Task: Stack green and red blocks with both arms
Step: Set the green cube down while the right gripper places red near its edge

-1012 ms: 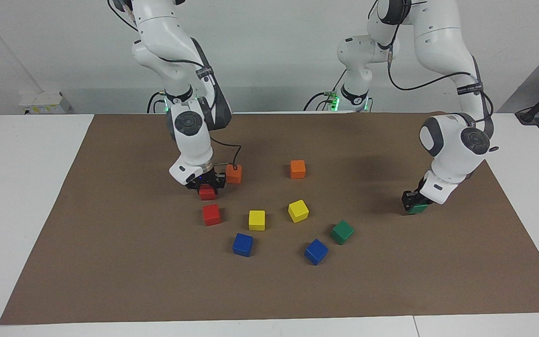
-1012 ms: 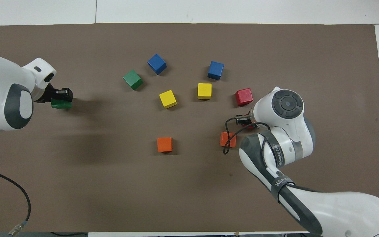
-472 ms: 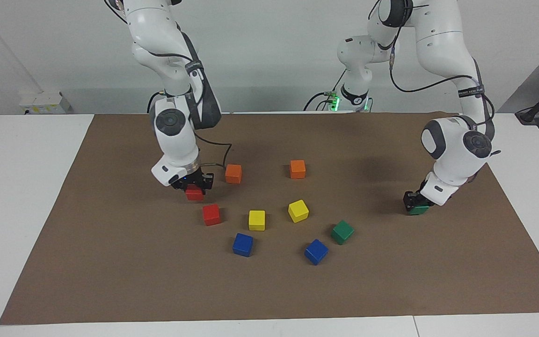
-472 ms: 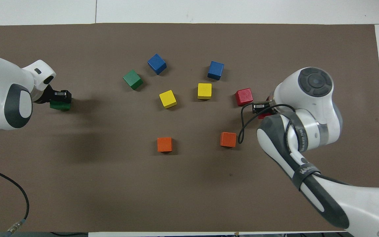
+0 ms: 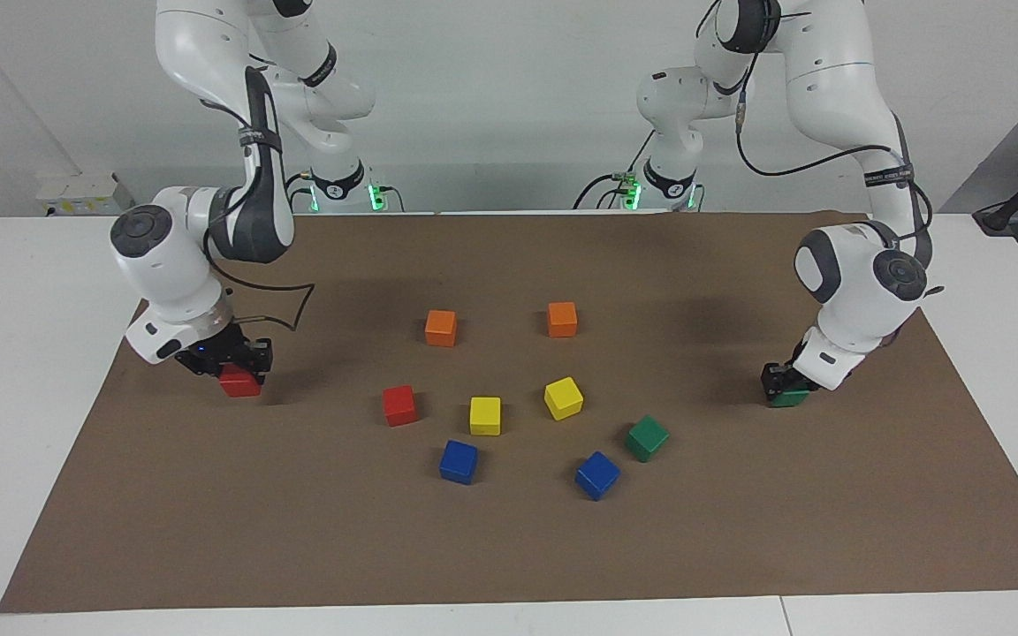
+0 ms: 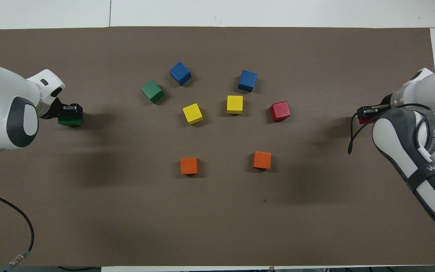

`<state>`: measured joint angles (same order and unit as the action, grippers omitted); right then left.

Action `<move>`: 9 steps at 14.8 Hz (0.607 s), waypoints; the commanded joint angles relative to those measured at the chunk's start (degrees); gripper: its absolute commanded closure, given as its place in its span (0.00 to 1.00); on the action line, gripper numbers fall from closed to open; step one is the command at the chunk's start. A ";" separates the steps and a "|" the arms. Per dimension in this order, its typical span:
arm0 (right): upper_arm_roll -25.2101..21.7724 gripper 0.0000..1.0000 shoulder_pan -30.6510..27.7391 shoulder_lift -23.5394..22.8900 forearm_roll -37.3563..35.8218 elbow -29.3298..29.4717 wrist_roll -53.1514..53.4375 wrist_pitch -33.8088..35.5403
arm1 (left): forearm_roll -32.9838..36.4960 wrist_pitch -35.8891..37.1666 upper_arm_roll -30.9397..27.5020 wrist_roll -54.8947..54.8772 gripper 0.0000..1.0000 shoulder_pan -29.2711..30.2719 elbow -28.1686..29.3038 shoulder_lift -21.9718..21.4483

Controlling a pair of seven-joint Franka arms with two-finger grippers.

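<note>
R tool [image 5: 239, 364] clamps a red block [image 5: 240, 382] w/ fingertips, low over mat at R arm's end of bench. L tool [image 5: 781, 382] at a green block [image 5: 790, 397] on mat, L arm's end; grip can't tell. Other red block [image 5: 399, 405] & green block [image 5: 647, 437] loose mid-mat.

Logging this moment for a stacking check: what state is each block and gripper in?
Right gripper: shut on a red block, low over the mat.
Left gripper: at a green block on the mat; grip unclear.
Other red block: loose, unstacked.
Other green block: loose, unstacked.
Orange blocks, yellow blocks, blue blocks: loose, unstacked.
</note>
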<state>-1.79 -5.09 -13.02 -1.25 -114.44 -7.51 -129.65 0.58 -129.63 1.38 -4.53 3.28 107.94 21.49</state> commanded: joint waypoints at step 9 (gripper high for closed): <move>0.91 1.00 0.34 -2.36 0.28 -3.50 -0.92 -7.36 | -2.60 9.14 0.73 21.62 0.00 -6.16 -10.90 0.04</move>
<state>-1.09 -4.77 -15.73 -1.25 -116.11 -7.71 -134.46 -1.05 -122.62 2.61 8.42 1.51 99.89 21.11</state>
